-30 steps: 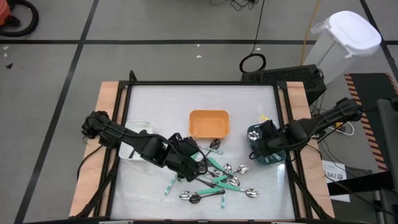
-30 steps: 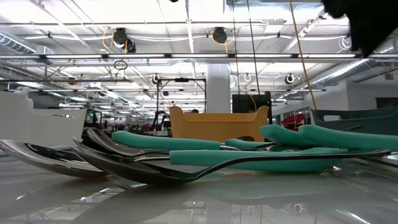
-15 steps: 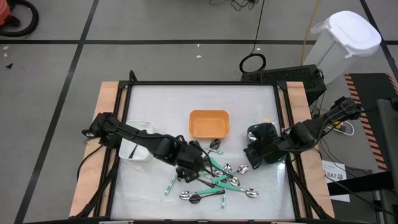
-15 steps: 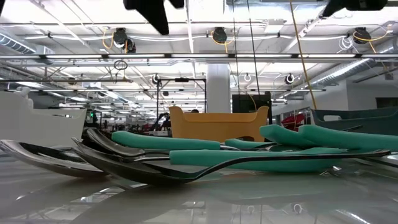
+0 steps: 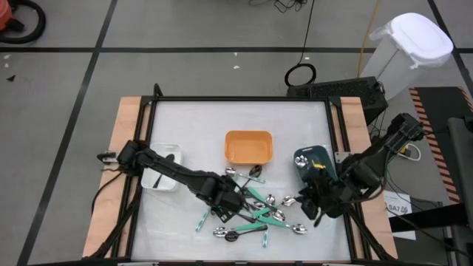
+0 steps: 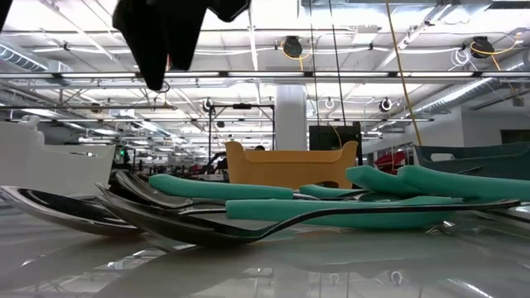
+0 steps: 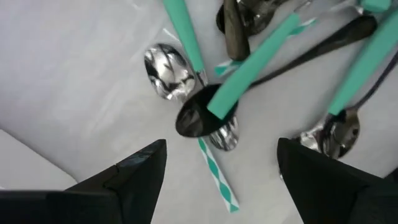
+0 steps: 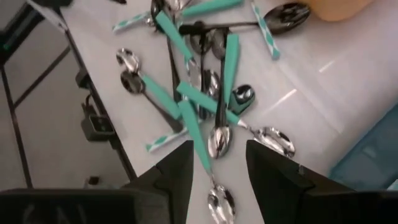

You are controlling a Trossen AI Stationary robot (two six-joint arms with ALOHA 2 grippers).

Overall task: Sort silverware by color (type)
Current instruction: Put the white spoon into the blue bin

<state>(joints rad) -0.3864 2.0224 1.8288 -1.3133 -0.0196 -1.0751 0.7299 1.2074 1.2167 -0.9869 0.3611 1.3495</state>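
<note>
Silverware [image 5: 255,213] heaped mid-table [image 5: 192,118], below the orange bin [image 5: 248,147]. Left end effector [image 5: 225,210] wide open, empty, over the pile's left edge, likely lining up a pick. Right end effector [image 5: 314,205] partly open, empty, at the pile's right edge. White bin [image 5: 164,167] holds one dark utensil; orange looks empty; teal bin [image 5: 314,158] contents unclear.

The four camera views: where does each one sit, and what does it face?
High: above, facing down on both arms, the spoon pile and orange bin.
Low: at tabletop level, facing spoons and that bin; a dark arm part at top.
Left wrist: over spoons, open left pincer.
Right wrist: over the pile, right pincer.
All share the pile.
</note>
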